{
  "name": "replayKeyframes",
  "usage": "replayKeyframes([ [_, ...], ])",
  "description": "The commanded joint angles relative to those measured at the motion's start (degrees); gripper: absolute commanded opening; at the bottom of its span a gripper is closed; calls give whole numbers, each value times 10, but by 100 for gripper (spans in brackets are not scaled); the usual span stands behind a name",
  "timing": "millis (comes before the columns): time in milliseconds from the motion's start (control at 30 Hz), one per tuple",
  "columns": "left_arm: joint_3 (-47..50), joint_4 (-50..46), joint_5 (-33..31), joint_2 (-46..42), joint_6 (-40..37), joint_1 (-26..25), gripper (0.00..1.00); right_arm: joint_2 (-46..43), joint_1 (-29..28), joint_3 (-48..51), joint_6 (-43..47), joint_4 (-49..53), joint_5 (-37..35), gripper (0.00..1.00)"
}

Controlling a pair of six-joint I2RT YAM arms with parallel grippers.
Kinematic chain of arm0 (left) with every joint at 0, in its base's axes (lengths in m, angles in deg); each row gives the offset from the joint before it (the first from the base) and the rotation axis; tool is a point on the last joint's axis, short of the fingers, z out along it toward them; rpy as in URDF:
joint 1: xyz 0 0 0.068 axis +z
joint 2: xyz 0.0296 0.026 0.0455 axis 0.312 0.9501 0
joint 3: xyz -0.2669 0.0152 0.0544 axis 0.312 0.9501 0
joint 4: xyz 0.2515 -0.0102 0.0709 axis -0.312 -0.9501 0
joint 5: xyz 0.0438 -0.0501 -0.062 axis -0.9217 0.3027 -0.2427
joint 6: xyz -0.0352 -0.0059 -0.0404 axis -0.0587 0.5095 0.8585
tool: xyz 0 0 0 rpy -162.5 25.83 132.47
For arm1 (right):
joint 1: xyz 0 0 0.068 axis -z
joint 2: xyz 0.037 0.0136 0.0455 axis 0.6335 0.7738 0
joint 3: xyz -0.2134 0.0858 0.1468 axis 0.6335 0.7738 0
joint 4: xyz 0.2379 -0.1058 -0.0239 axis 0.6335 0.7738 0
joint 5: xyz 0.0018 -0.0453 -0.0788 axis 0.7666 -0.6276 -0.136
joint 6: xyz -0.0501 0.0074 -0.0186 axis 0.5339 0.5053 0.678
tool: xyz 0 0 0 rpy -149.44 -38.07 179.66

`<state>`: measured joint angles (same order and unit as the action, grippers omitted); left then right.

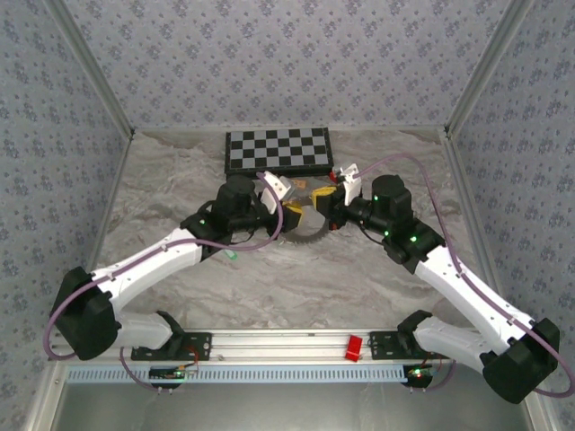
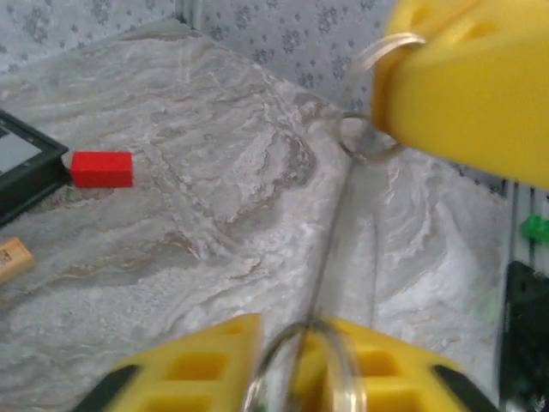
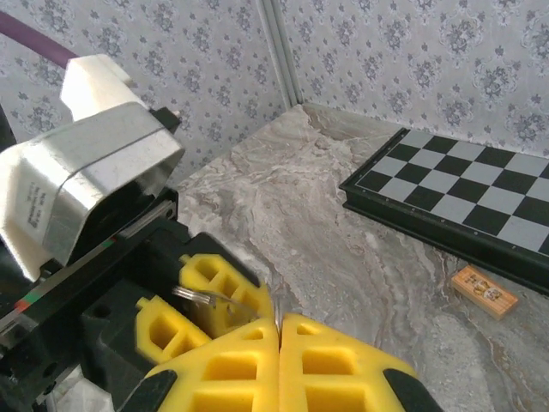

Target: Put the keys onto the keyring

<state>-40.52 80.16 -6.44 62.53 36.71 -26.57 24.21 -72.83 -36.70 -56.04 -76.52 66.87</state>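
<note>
Risk: keyring (image 2: 302,326) pinched in left claw (image 2: 287,343), near chessboard (image 1: 277,149), could twist free if right claw (image 3: 279,330) — pressed closed, load unclear — tugs.

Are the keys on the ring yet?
Not yet: nothing looks threaded on it. In hand: the left gripper pinches the keyring, and the shut right gripper meets it. Left to do: a green key lies on the marble table, not yet picked up.

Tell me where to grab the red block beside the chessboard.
Probably best: pinch the red block across its two long side faces, coming straight down from above. It lies flat on the marble, long and narrow, and the chessboard sits close at one end.
</note>
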Motion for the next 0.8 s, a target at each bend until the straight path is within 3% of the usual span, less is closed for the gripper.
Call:
replayKeyframes([
  [0,-31,-4,-8,-4,-14,-6,6,-13,-1,-26,-7,-9,2,0],
  [100,-34,-9,-17,-11,-20,-7,1,-16,0,-24,-2,-3,-1,0],
  [767,-41,-17,-26,-31,-29,-25,0,-2,-34,-30,54,26,-109,0],
])
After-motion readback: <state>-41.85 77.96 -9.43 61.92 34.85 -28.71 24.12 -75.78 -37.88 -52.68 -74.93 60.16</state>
